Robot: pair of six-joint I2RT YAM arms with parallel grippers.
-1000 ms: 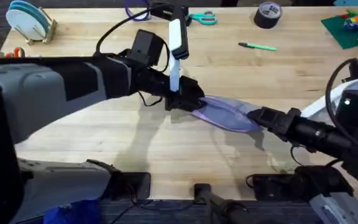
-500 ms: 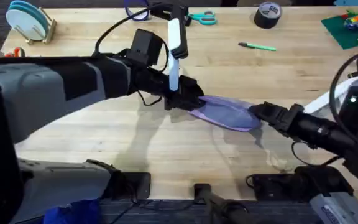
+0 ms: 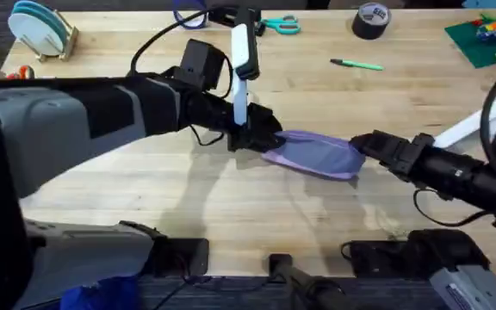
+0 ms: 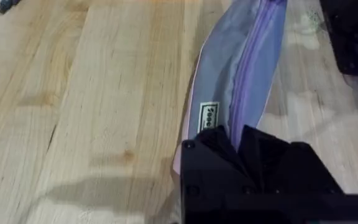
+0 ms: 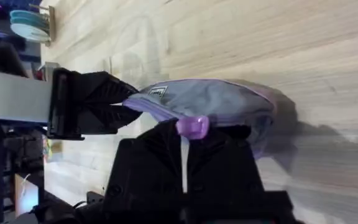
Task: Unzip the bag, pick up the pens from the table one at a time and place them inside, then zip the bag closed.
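A pale plank table with visible grain carries the soft lavender bag near its middle, stretched between both grippers. The left gripper is clamped on the bag's labelled end; the right gripper pinches the purple zipper pull at the other end. One slim green pen lies well apart, farther back. Both arms reach low and inward.
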